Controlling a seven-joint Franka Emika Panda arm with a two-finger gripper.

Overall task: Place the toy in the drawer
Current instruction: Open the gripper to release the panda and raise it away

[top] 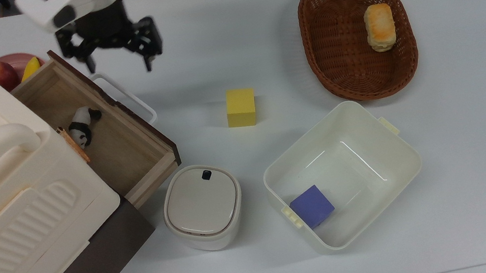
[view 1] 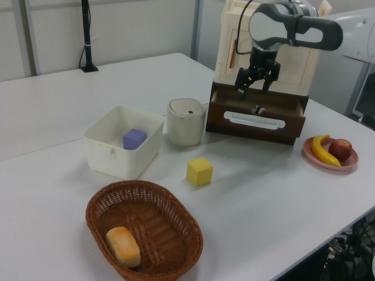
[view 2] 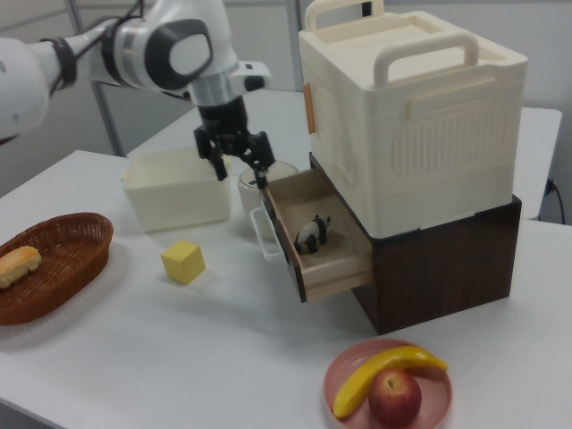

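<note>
The toy (top: 80, 126) lies inside the open drawer (top: 128, 154), free of the pincer (top: 119, 63), which hangs released and empty above the bench (top: 223, 54), beyond the drawer's front.

The arm (view 2: 134, 45) has glossy white rounded shells with dark grey patches and a silvery band at the wrist. A black cable (view 1: 240, 20) loops along it. The gripper (top: 118, 61) is black, angular metal with two thin fingers (top: 148, 64).
</note>
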